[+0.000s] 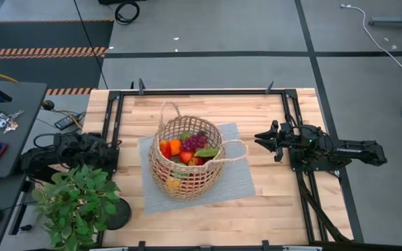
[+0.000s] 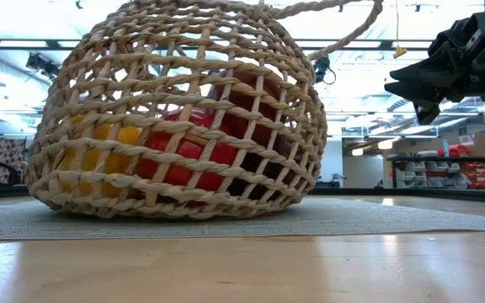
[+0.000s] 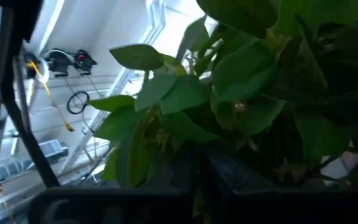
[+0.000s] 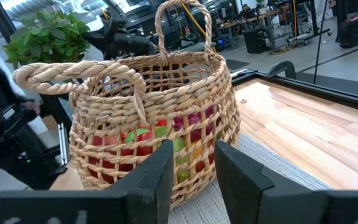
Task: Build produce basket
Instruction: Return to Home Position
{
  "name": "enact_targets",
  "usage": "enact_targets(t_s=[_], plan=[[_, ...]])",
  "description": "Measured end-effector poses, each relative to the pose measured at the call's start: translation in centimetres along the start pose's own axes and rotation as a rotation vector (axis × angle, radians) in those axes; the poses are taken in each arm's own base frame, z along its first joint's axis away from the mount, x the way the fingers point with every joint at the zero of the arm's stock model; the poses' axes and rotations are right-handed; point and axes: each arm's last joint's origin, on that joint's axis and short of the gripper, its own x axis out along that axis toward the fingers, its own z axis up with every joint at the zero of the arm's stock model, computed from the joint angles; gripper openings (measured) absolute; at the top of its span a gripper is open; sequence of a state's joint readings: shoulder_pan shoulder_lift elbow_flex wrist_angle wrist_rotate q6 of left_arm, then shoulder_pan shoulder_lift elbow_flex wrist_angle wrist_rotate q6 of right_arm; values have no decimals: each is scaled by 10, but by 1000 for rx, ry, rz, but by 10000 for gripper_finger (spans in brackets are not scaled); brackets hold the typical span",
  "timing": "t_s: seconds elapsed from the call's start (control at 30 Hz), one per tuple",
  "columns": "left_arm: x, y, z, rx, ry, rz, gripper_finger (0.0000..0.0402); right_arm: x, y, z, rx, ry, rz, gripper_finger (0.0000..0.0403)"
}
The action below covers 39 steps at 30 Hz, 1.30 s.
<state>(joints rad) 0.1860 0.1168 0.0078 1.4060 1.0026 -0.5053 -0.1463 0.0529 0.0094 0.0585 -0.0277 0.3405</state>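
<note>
The round tan wicker basket [image 1: 185, 162] stands on a grey mat [image 1: 236, 183] in the middle of the table. It also shows in the low view [image 2: 179, 118] and the right wrist view [image 4: 154, 118]. Inside it lies produce [image 1: 187, 148]: red, orange, yellow and green pieces and a purple grape bunch [image 1: 194, 141]. One loop handle [image 1: 235, 150] reaches toward my right gripper [image 1: 259, 139], which is open and empty just right of the basket, above the table. It also shows in the right wrist view [image 4: 192, 165]. My left arm [image 1: 68, 152] waits at the table's left edge.
A leafy potted plant [image 1: 79, 199] stands at the near left corner, beside my left arm, and fills the left wrist view [image 3: 229, 93]. A black frame [image 1: 201, 91] runs round the table. Bare wood [image 1: 271, 209] lies to the near right of the mat.
</note>
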Motion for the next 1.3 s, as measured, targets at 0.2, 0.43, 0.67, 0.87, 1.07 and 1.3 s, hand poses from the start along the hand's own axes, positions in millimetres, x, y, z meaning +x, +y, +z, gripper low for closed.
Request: enact_targets(t_s=[0.2, 0.43, 0.67, 0.87, 1.07, 1.3], plan=[[0, 0, 0, -4, 8, -13, 33, 0, 0, 0, 0, 0, 0, 122], [0, 0, -1, -5, 10, -13, 24, 0, 0, 0, 0, 0, 0, 122], [0, 0, -1, -6, 10, -13, 31, 0, 0, 0, 0, 0, 0, 122], [0, 0, -1, -6, 10, -13, 32, 0, 0, 0, 0, 0, 0, 122], [0, 0, -1, -19, 17, -17, 24, 0, 0, 0, 0, 0, 0, 122], [-3, 2, -24, -170, 236, -164, 33, 0, 0, 0, 0, 0, 0, 122]])
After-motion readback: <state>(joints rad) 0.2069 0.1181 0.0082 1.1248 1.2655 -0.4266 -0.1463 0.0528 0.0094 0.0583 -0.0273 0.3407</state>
